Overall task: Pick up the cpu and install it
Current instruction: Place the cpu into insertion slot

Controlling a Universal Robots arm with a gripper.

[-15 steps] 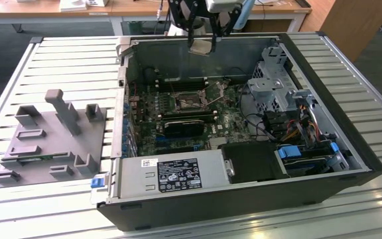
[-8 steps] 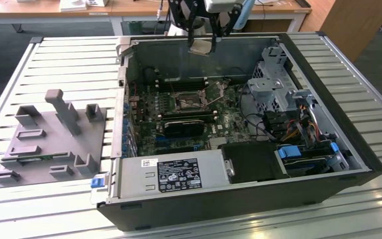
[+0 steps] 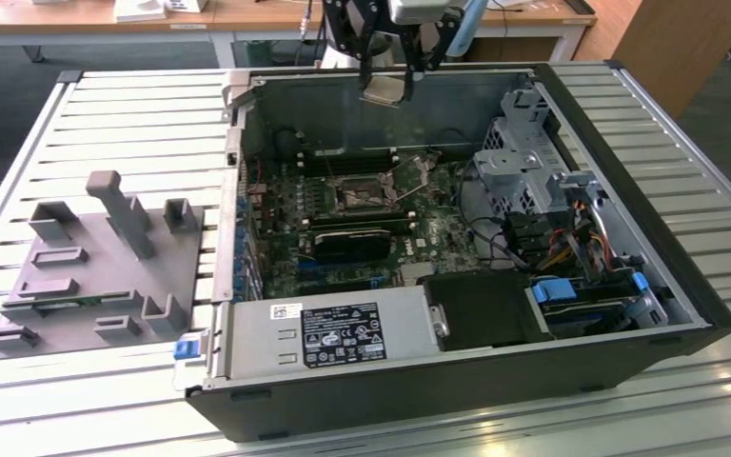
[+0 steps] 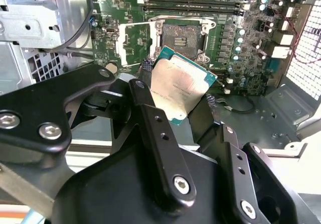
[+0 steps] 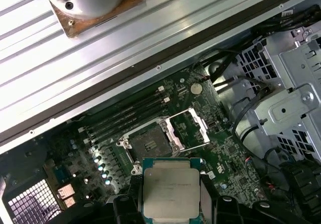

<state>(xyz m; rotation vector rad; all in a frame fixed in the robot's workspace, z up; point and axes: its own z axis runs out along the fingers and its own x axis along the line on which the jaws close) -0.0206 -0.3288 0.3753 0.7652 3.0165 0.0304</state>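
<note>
The fingers [image 4: 150, 118] pinched the cpu [image 4: 180, 86] by opposite edges, aloft over the far side of the open case [image 3: 302, 114] near its socket [image 4: 183, 35]; likely light, stiff, slick-topped and fragile.

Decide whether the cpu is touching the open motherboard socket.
Apart. In the exterior view the cpu hangs in the gripper up by the case's rim, with clear space down to the socket.

One cpu [image 4: 183, 86], one tool [image 4: 176, 102], one open computer case [image 3: 467, 381], one motherboard socket [image 5: 145, 143], one grey fixture plate [image 3: 99, 276].
</note>
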